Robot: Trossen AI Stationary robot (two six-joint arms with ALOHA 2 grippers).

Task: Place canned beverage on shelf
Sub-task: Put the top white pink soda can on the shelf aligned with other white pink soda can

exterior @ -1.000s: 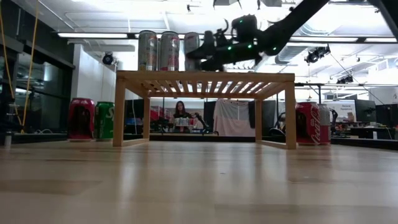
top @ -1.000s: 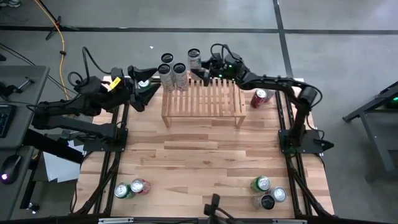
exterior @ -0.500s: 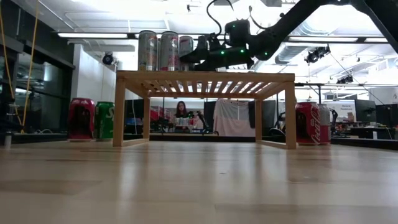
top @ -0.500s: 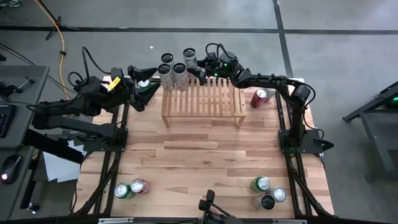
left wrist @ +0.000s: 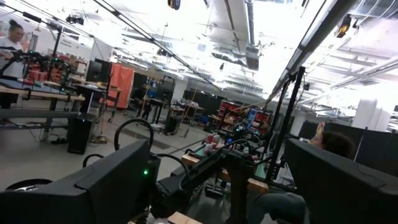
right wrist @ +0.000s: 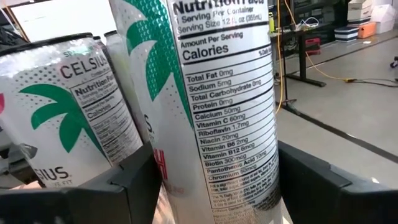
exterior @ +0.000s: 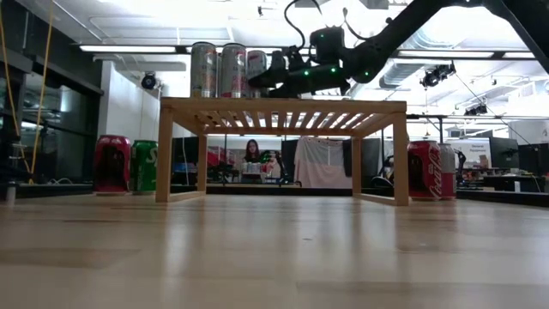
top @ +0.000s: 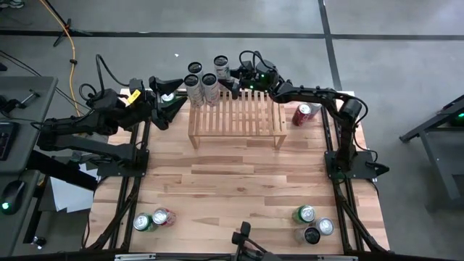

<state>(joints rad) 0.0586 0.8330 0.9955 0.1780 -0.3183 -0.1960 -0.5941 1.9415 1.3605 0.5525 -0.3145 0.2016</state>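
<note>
The light-wood shelf (top: 235, 116) stands at the table's far side. Three tall white cans (top: 193, 81) (exterior: 203, 70) stand on the far left of its slatted top. A fourth white canned beverage (top: 221, 65) (right wrist: 217, 106) stands upright just right of them. My right gripper (top: 229, 78) (exterior: 262, 81) reaches level over the shelf from the right and is shut on this can. My left gripper (top: 172, 94) (left wrist: 217, 155) hangs open left of the shelf, above the table's far left corner, with nothing between its fingers. My right gripper pinches the canned beverage's lower side wall (right wrist: 267, 186) between its two fingers (right wrist: 134, 180), one on each side. The fingers come level from the table's right side. The can is upright, and its base is down at the shelf's slatted top (exterior: 257, 96).
A red can (top: 304, 114) stands on the table right of the shelf. Two cans (top: 152, 219) sit near the front left edge and three (top: 312, 223) near the front right. A person (exterior: 251, 154) shows in the room beyond the shelf.
My right gripper has carried the can a little toward the table's left and far side, close beside the cans standing on the shelf, and has then kept still. The can has stayed upright.
</note>
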